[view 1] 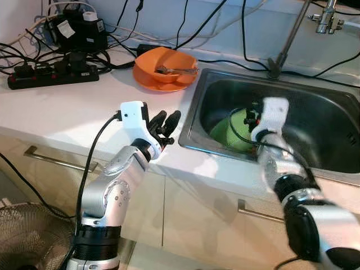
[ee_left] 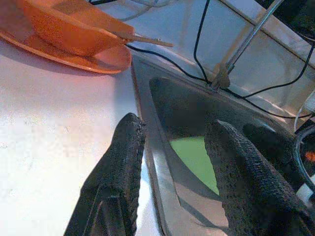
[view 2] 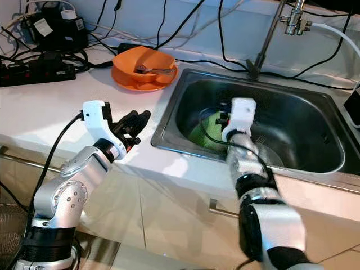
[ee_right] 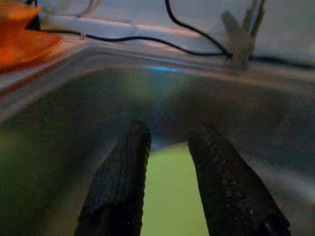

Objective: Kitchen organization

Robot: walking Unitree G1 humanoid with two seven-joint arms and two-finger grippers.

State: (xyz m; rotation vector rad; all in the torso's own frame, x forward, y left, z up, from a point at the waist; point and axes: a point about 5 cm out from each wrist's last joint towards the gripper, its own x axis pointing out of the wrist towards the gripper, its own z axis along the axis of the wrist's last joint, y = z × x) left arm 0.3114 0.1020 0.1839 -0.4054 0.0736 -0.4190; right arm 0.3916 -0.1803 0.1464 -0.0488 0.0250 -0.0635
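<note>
The right gripper (ee_right: 165,162) reaches down into the sink (view 1: 332,163), its two black, coarse-textured fingers spread apart with nothing between them, poised just above a green plate (view 1: 236,132) that lies on the sink floor towards the robot's left side of the basin. The step in hand looks like fetching that plate out of the sink; the next move calls for lowering the fingers over the plate's rim and closing on it, which may be awkward, since the plate looks smooth, shallow and flat against the steel. The left gripper (view 1: 164,125) rests over the white countertop (view 1: 67,112) just beside the sink's edge, its fingers also spread and empty. The sink is brushed steel with rounded corners, and a thin metal tap stem (view 1: 287,39) rises behind it. Further back on the counter stands an orange bowl (view 1: 166,64) on a matching plate, glossy like plastic, with cutlery (view 1: 177,70) lying in it. Black cables (view 1: 185,34) trail along the wall towards a power strip (view 1: 50,76).
</note>
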